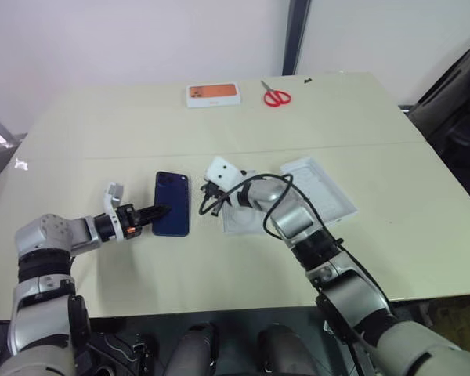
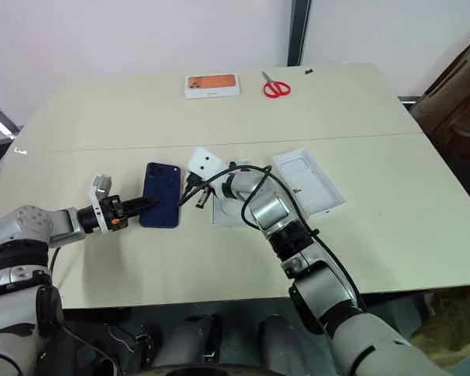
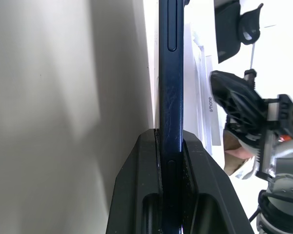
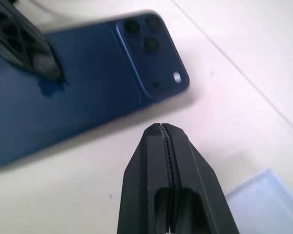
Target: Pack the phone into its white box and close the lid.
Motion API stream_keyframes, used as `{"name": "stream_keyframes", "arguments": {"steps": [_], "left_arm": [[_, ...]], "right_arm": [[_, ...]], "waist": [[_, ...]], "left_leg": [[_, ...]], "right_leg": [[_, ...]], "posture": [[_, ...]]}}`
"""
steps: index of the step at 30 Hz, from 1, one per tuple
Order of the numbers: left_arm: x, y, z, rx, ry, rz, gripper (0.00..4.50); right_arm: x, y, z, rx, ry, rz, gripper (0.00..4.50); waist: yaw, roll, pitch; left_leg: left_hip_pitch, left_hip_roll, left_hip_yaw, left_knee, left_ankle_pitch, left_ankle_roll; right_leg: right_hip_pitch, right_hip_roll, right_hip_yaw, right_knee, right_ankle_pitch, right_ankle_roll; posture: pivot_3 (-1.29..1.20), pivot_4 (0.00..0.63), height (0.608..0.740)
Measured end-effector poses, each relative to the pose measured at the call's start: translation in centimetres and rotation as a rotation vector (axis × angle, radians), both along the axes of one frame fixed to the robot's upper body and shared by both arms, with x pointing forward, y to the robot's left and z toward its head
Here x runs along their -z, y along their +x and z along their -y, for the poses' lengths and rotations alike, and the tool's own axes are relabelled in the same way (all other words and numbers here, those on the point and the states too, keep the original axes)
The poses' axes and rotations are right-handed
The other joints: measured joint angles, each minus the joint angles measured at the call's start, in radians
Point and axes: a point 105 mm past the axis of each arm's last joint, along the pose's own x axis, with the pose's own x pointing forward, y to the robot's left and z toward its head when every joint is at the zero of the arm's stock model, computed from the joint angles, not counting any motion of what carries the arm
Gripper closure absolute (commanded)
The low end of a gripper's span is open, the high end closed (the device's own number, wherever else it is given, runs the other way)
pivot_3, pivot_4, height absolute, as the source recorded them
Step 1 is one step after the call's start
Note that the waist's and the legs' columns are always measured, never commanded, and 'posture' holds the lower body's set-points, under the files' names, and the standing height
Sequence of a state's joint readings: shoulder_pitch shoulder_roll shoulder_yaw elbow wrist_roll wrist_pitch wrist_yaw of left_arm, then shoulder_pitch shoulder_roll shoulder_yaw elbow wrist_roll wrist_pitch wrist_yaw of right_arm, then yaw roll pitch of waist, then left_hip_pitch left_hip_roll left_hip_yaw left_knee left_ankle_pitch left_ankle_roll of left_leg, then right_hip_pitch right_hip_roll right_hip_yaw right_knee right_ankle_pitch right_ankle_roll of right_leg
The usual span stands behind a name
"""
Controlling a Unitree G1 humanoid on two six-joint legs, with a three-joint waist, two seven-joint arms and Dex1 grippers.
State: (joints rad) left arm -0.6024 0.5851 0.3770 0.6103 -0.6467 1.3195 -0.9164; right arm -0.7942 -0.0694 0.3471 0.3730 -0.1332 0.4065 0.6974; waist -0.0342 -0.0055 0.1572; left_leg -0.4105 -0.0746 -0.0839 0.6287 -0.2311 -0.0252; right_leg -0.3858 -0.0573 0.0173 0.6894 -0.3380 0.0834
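The dark navy phone (image 1: 173,197) is held back-up just above the cream table, camera cluster toward the far edge. My left gripper (image 1: 163,210) reaches in from the left and is shut on the phone's long edge; in the left wrist view the phone's edge (image 3: 171,73) runs between the fingers (image 3: 136,195). Just right of the phone hovers my right gripper (image 1: 204,210), shut and empty, near the camera cluster (image 4: 149,53). The white box (image 1: 241,219) is partly hidden under my right forearm. The lid (image 1: 323,188) lies open side up, to its right.
At the table's far side, an orange-printed white box (image 1: 212,95) lies left of red scissors (image 1: 276,96). A seam (image 1: 392,145) runs across the tabletop behind the work area. Bare table stretches along the front edge and to the far left.
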Motion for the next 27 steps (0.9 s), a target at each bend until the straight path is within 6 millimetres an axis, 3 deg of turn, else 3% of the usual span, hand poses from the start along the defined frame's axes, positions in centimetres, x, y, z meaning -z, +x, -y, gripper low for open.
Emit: {"name": "stream_keyframes", "arguments": {"steps": [5, 8, 11, 14, 17, 21, 27], "left_arm": [[-0.3, 0.4, 0.1, -0.036, -0.037, 0.034, 4.45], [-0.6, 0.5, 0.2, -0.071, -0.103, 0.048, 4.45], [-1.1, 0.3, 0.4, -0.08, -0.19, 0.043, 4.5], [-1.6, 0.3, 1.0, -0.079, -0.241, 0.057, 4.5], [-2.1, 0.5, 0.7, -0.098, -0.204, 0.116, 4.5], [-3.2, 0.5, 1.0, -0.083, -0.189, 0.176, 4.5], [-3.0, 0.4, 1.9, -0.055, -0.185, 0.177, 4.5]], "right_arm": [[-1.4, -1.0, 0.5, -0.031, 0.11, -0.004, 4.5], [-2.0, -1.8, 2.1, -0.045, 0.204, -0.065, 4.5], [-2.4, -2.9, 3.4, -0.092, 0.218, -0.091, 3.67], [-2.0, -5.2, 4.9, -0.201, 0.141, -0.108, 2.24], [-0.3, -6.8, 6.5, -0.269, 0.026, -0.142, 0.81], [0.8, -7.6, 8.0, -0.322, -0.104, -0.141, 0.81], [1.7, -7.5, 8.0, -0.341, -0.177, -0.08, 0.81]], "waist": [[0.004, 0.0, 0.0], [0.013, 0.0, 0.0], [0.015, -0.003, 0.002], [0.017, -0.005, 0.003], [0.013, -0.006, 0.004], [0.015, -0.006, 0.004], [0.017, -0.008, 0.005]], "left_leg": [[0.0, 0.0, 0.0, 0.0, -0.001, 0.001], [0.0, 0.0, 0.0, 0.001, -0.002, 0.003], [-0.002, 0.0, 0.0, 0.001, -0.002, 0.004], [-0.003, 0.0, 0.0, 0.001, -0.002, 0.004], [-0.004, 0.001, 0.001, 0.001, -0.002, 0.004], [-0.007, 0.001, 0.001, 0.001, -0.002, 0.003], [-0.008, 0.001, 0.001, 0.002, 0.0, 0.001]], "right_leg": [[0.0, 0.0, 0.0, 0.0, 0.0, 0.0], [0.0, 0.0, 0.0, -0.001, 0.0, 0.0], [-0.001, 0.0, 0.0, -0.001, 0.0, 0.0], [-0.002, 0.0, 0.0, -0.002, 0.0, 0.0], [-0.001, 0.0, 0.0, -0.002, 0.0, 0.0], [-0.001, 0.0, 0.0, -0.001, 0.0, 0.0], [-0.002, 0.0, 0.0, -0.002, 0.0, 0.0]], "posture": [[0.0, 0.15, 0.74], [0.0, 0.15, 0.74], [0.0, 0.15, 0.74], [0.0, 0.15, 0.74], [0.0, 0.15, 0.74], [0.0, 0.15, 0.74], [0.0, 0.15, 0.74]]}}
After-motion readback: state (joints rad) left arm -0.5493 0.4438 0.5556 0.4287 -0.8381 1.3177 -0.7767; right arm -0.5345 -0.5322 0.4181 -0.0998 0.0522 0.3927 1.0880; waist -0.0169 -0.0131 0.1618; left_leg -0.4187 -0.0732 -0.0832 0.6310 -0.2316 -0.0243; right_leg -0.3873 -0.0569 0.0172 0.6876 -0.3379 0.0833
